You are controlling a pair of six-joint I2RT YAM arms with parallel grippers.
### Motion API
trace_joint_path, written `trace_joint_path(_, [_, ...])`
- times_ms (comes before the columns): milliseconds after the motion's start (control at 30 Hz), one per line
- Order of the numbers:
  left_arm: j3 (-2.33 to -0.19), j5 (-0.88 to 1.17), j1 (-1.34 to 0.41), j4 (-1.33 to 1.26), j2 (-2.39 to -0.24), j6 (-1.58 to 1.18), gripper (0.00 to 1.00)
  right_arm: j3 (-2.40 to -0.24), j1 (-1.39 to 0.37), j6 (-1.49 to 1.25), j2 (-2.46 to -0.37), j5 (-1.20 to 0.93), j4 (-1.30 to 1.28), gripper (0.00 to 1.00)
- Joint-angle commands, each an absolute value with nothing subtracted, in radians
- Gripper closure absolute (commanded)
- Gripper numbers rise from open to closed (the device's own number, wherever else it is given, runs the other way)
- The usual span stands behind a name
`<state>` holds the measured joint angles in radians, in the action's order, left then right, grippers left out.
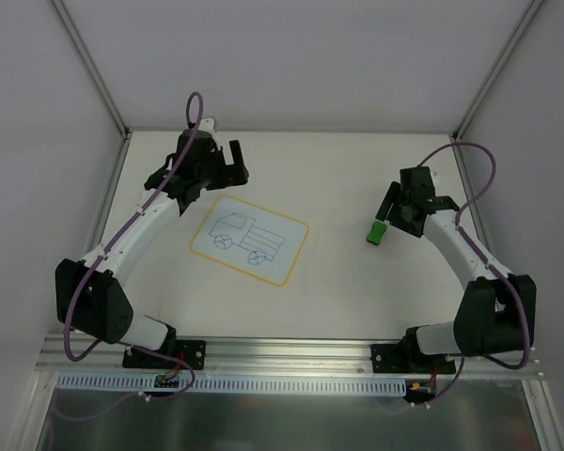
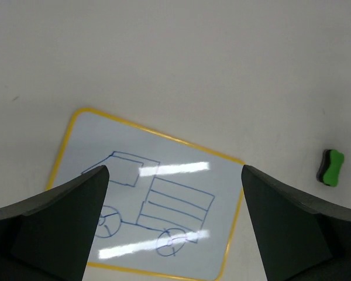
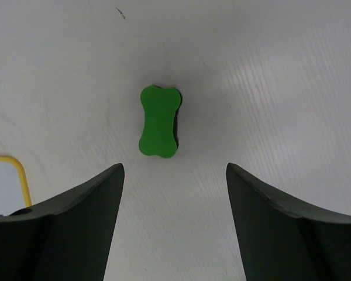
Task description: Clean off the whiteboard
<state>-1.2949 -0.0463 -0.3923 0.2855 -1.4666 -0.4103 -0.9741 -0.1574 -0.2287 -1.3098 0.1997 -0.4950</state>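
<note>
The right gripper (image 3: 174, 167), jaws spread and empty, has the green eraser (image 3: 158, 122) just ahead, long axis pointing away from it, while the whiteboard (image 1: 249, 240) lies to its left, nearer the likewise spread left gripper (image 2: 175, 170).

Whiteboard (image 1: 250, 240): small flat white rectangle, rounded corners, thin yellow-orange border. Lies flat on the table (image 1: 357, 291), left of centre, skewed so its long edges run diagonally. Not erased: blue line drawing of a truck covers the middle, with a cab, a slatted cargo box and two wheels.
</note>
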Motion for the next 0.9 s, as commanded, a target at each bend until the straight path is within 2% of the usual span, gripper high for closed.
trace_joint_path(0, [-1.229,-0.055,-0.339,0.399,-1.399,-0.295,0.01,-1.058,-0.17,-0.298,-1.42,0.244,-0.46,0.27])
trace_joint_path(300, [-1.039,-0.126,-0.244,0.416,-1.213,-0.207,0.01,-1.111,-0.207,-0.345,-1.666,0.23,-0.422,0.31])
trace_joint_path(467, [-1.019,-0.196,-0.242,0.419,-1.201,-0.172,0.01,-1.114,-0.207,-0.351,-1.707,0.248,-0.417,0.37])
trace_joint_path(867, [-1.023,-0.179,-0.239,0.42,-1.206,-0.17,0.01,-1.106,-0.206,-0.341,-1.741,0.262,-0.41,0.55])
